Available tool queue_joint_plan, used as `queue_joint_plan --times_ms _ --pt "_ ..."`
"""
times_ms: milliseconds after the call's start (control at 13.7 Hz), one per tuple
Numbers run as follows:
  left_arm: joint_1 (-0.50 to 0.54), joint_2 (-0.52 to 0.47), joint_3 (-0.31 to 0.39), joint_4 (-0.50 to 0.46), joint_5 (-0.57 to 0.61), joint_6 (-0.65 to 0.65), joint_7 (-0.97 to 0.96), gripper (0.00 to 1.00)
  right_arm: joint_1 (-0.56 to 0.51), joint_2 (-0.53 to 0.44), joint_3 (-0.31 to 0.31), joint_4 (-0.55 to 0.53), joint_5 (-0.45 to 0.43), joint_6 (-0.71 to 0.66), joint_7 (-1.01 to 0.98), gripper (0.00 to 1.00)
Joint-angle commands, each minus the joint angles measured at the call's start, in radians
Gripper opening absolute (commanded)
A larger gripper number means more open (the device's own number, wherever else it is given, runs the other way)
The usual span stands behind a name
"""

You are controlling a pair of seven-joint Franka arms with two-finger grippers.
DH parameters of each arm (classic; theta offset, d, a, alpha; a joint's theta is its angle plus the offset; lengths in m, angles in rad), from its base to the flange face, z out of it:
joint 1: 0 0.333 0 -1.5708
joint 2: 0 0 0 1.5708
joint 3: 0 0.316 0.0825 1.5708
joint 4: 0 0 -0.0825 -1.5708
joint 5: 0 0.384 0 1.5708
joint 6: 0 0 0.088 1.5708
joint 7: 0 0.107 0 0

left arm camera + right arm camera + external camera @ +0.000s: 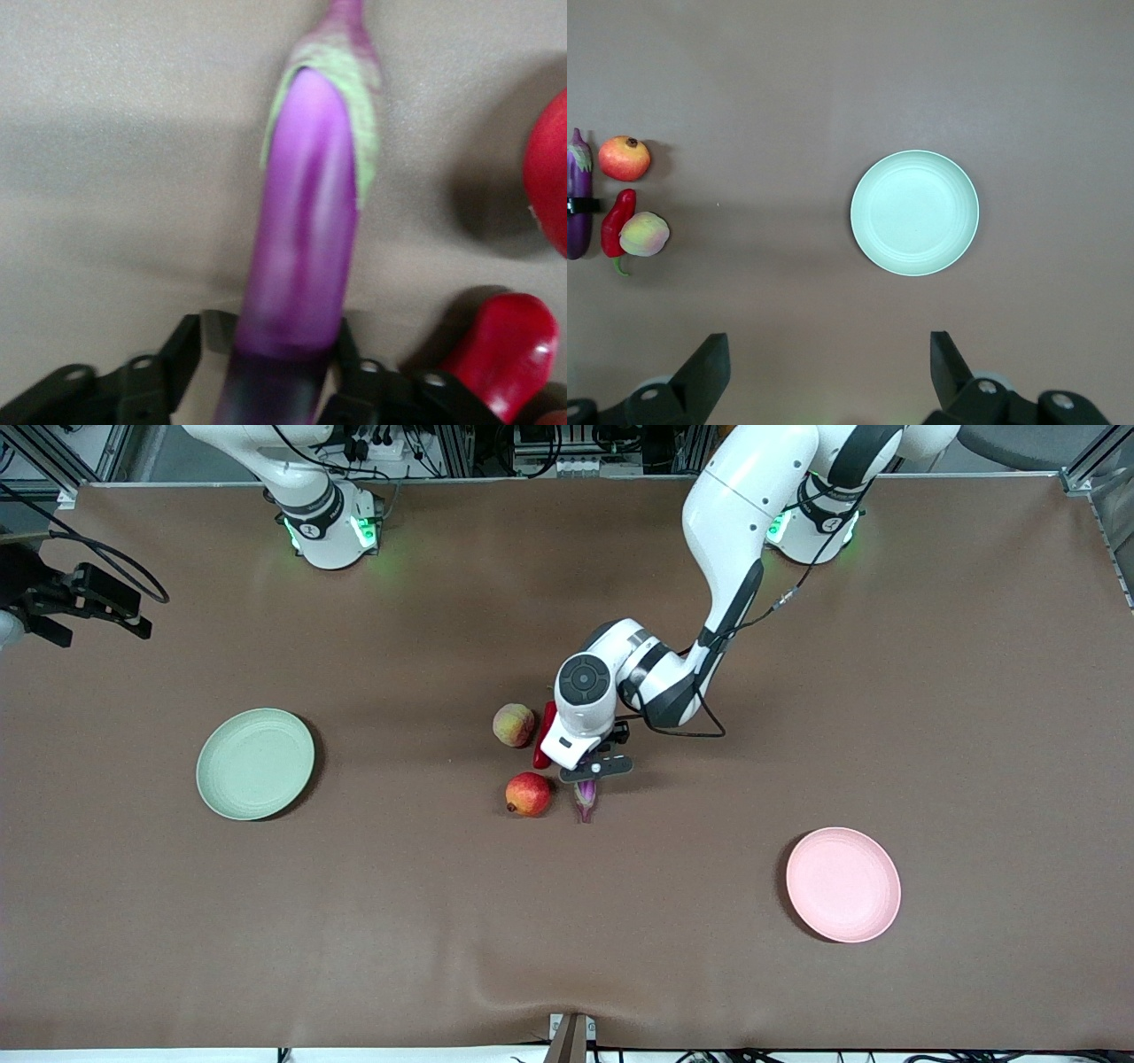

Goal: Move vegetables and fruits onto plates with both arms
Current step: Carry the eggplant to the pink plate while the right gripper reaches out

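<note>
Robotics lab, aluminium framing, cabling, brown-covered table, two arms

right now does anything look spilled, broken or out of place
Nothing stands out. The eggplant, chili, peach and pomegranate lie intact in one cluster mid-table, and both plates sit flat.

Lay clustered mid-table: glossy purple eggplant with green calyx, between the left gripper's fingers; beside the eggplant, round red-orange pomegranate; farther from the front camera than the pomegranate, pale peach touching red chili pepper. Sat bare, well apart from the eggplant: mint green plate toward the right arm's end, pink plate toward the left arm's end.
</note>
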State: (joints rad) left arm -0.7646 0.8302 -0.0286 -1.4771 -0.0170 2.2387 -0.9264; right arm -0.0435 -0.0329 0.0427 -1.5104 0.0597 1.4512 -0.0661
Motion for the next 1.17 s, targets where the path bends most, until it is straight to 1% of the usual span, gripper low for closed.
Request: queue_joint_plan --times_ms 0,146,220,366,659,878,1024,1098 --pt "-0.004 0.000 0.007 0.021 0.020 0.001 -0.032 0.00 -0.024 0.002 0.011 0.007 0.019 -0.006 -0.014 1.00" --pt "0.002 -0.025 0.016 0.021 0.022 -0.005 -0.067 0.00 -0.024 0.002 0.011 0.007 0.019 -0.006 -0.014 1.00" --pt "0.002 -0.046 0.039 0.021 0.022 -0.011 -0.080 0.00 -0.024 0.002 0.011 0.007 0.019 -0.006 -0.014 1.00" --pt "0.014 -0.104 0.052 0.021 0.019 -0.072 -0.080 0.00 -0.022 0.004 0.011 0.009 0.017 -0.005 -0.017 1.00" --pt "0.134 -0.255 0.047 0.021 0.012 -0.175 -0.065 0.00 -0.018 0.031 0.011 0.010 0.005 -0.008 -0.018 1.00" --pt "0.208 -0.299 0.045 0.023 0.011 -0.180 -0.059 0.00 -0.016 0.056 0.011 0.013 0.005 -0.005 -0.017 1.00" --pt "0.241 -0.312 0.047 0.021 0.011 -0.191 -0.033 0.00 -0.006 0.121 0.012 0.018 0.011 0.001 -0.017 1.00" --pt "0.257 -0.316 0.049 0.023 0.012 -0.206 -0.005 0.00 0.008 0.178 0.014 0.022 0.003 0.012 -0.017 1.00"
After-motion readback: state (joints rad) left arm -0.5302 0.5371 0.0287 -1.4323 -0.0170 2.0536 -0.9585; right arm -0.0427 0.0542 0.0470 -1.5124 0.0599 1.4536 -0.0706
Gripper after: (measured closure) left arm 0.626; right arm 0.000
